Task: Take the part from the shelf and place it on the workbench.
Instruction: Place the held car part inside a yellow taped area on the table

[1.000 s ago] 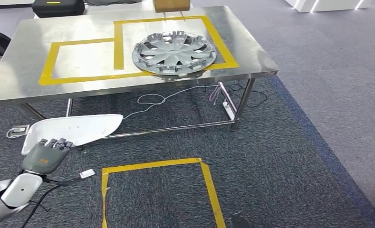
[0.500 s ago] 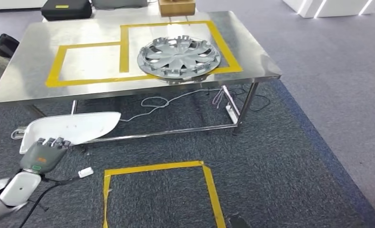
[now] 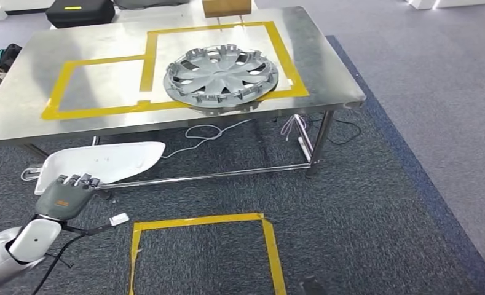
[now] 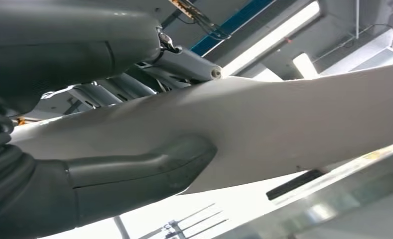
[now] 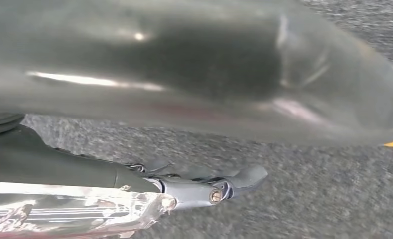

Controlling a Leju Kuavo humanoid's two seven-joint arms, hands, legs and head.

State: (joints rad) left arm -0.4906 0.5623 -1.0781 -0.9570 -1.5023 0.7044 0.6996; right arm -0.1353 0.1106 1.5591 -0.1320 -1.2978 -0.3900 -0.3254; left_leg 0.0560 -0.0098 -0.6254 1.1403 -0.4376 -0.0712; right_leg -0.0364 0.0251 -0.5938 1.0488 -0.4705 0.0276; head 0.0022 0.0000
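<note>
My left hand (image 3: pixel 64 196) holds a white curved shell part (image 3: pixel 104 161) from below at the lower left, in front of the workbench and lower than its top. In the left wrist view the thumb (image 4: pixel 134 174) presses against the part's pale underside (image 4: pixel 284 129). The steel workbench (image 3: pixel 326 74) stands ahead with two rectangles of yellow tape. A silver wheel cover (image 3: pixel 221 77) lies in the right rectangle; the left rectangle (image 3: pixel 95 83) is bare. My right hand (image 5: pixel 209 189) hangs over the grey carpet with its fingers stretched out and nothing in them.
A yellow tape square (image 3: pixel 203 219) marks the carpet near me. Cables (image 3: pixel 206 132) and a power strip (image 3: pixel 302 144) lie under the bench. A black case (image 3: pixel 80 11) and a wooden box (image 3: pixel 226 7) sit at the bench's far edge.
The whole picture has shifted, so the camera has moved. My left hand keeps its hold on the white part at the lower left.
</note>
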